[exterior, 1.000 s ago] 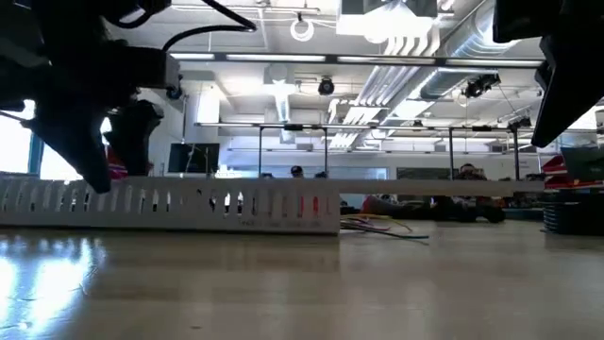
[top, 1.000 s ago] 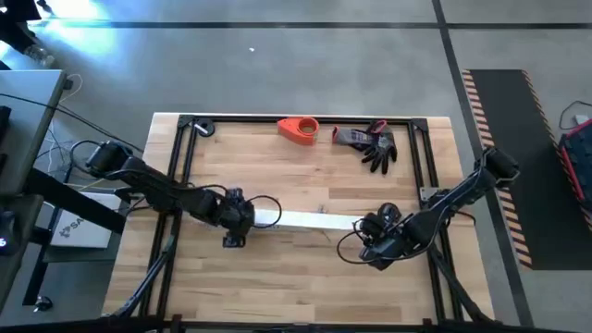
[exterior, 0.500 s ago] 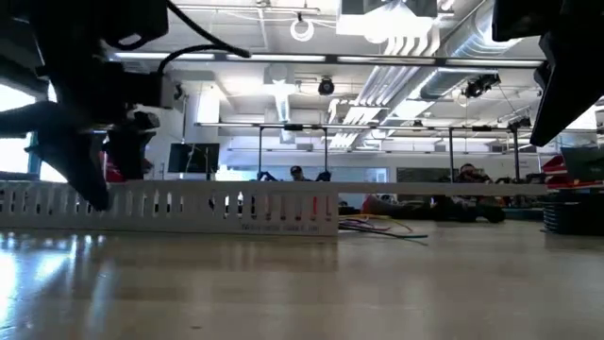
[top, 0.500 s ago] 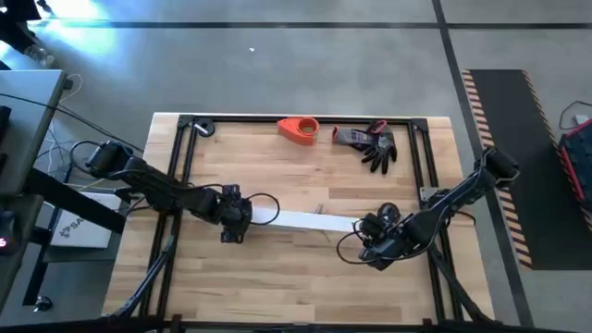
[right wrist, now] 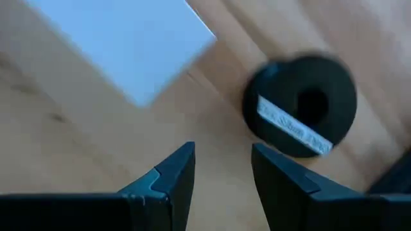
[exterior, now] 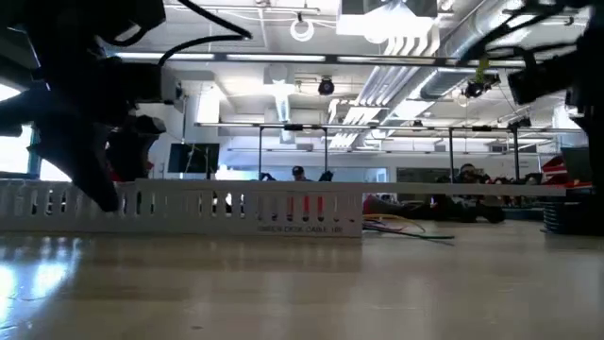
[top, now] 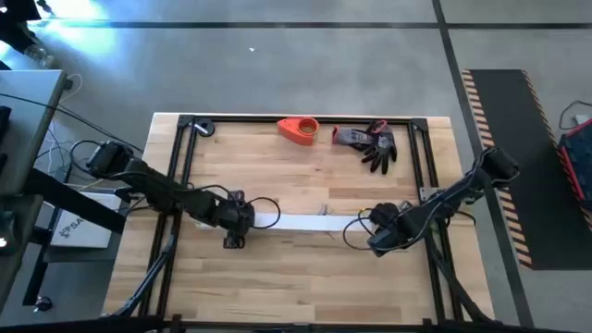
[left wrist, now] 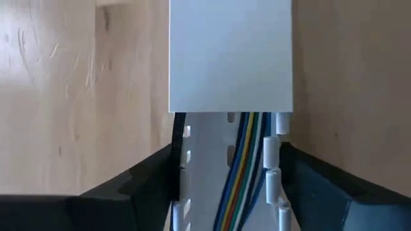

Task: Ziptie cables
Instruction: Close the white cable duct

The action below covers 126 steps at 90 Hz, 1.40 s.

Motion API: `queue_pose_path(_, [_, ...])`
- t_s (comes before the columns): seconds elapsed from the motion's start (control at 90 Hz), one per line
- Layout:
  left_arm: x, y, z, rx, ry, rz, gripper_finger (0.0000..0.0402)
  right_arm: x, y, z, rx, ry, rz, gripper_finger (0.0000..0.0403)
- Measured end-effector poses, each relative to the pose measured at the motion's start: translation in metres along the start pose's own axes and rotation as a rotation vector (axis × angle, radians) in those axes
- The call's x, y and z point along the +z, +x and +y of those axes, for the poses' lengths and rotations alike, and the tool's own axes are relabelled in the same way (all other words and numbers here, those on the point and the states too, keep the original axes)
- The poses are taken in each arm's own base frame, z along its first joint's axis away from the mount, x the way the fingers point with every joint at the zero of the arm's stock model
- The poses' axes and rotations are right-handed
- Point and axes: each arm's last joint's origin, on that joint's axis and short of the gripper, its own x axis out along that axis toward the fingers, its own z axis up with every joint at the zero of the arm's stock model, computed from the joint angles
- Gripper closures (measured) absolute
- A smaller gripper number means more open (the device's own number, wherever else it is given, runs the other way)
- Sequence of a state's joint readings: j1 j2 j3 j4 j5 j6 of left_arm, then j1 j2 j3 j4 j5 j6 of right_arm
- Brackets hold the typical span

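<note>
A white slotted channel [top: 301, 221] lies across the middle of the table on its base, with a flat white lid [left wrist: 230, 54] over most of it. Coloured cables [left wrist: 241, 167] run inside its uncovered left end, and a thin black strip [left wrist: 178, 151] lies along one wall. More cables [exterior: 406, 229] trail out past the channel's right end. My left gripper [top: 236, 220] is at the channel's left end, shut on it. My right gripper [right wrist: 221, 163] is open just off the channel's right end [top: 384, 231], above bare wood, touching nothing. My left gripper holds the channel near its left end, one finger [left wrist: 144, 186] on each long slotted side wall [left wrist: 182, 173], with the cables between them. The fingers come from above, slanting down, and lie across the channel. The channel stays flat on the table.
A black round roll [right wrist: 302, 106] with a white label lies on the wood close to my right gripper. An orange object [top: 298, 129] and a dark glove [top: 372, 143] lie near the far edge. A black frame [top: 180, 166] borders the wooden table.
My right gripper has moved toward the table's far edge, away from the low camera. The channel, held by my left gripper, has shifted a little: in the low view its right end now stands farther right.
</note>
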State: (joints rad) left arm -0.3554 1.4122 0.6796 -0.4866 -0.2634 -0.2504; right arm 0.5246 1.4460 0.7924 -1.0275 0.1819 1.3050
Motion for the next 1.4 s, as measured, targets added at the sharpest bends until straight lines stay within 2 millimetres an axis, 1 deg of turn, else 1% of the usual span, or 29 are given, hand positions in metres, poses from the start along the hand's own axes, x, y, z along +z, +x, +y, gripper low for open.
queue_pose_path(0.089, [0.001,0.000,-0.002,0.001,0.003,-0.014,0.0163,0.004,0.009,-0.001,0.029,0.029,-0.012,0.0265])
queue_pose_path(0.211, [0.002,0.005,-0.004,0.001,0.005,-0.017,0.0163,0.016,0.015,0.003,0.112,0.044,-0.042,0.0265])
queue_pose_path(0.3, [0.002,0.012,-0.005,0.012,0.019,-0.001,0.0163,0.026,0.015,0.008,0.178,0.016,-0.082,0.0265])
queue_pose_path(0.422, [0.006,0.016,-0.007,0.025,0.015,0.021,0.0163,0.029,0.015,0.008,0.183,-0.021,-0.084,0.0265])
queue_pose_path(0.633, [0.020,0.001,-0.006,0.056,0.022,0.070,0.0160,0.023,0.013,0.007,0.153,0.011,-0.066,0.0265])
queue_pose_path(0.8, [0.030,-0.011,-0.005,0.049,0.013,0.096,0.0137,0.019,0.011,0.012,0.181,0.010,-0.093,0.0265])
queue_pose_path(0.933, [0.033,-0.017,-0.005,0.044,0.007,0.118,0.0122,0.019,0.011,0.014,0.194,0.006,-0.118,0.0265])
queue_pose_path(0.989, [0.032,-0.018,-0.004,0.049,0.013,0.143,0.0118,0.019,0.010,0.014,0.194,0.005,-0.120,0.0265])
queue_pose_path(1.078, [0.024,-0.020,-0.001,0.069,0.016,0.230,0.0115,0.019,0.011,0.014,0.192,0.005,-0.119,0.0265])
queue_pose_path(1.167, [0.018,-0.021,0.000,0.088,0.001,0.278,0.0115,0.019,0.011,0.014,0.191,0.000,-0.121,0.0265])
queue_pose_path(1.4, [0.006,-0.006,-0.002,0.080,-0.014,0.260,0.0115,0.018,0.011,0.014,0.191,-0.005,-0.123,0.0265])
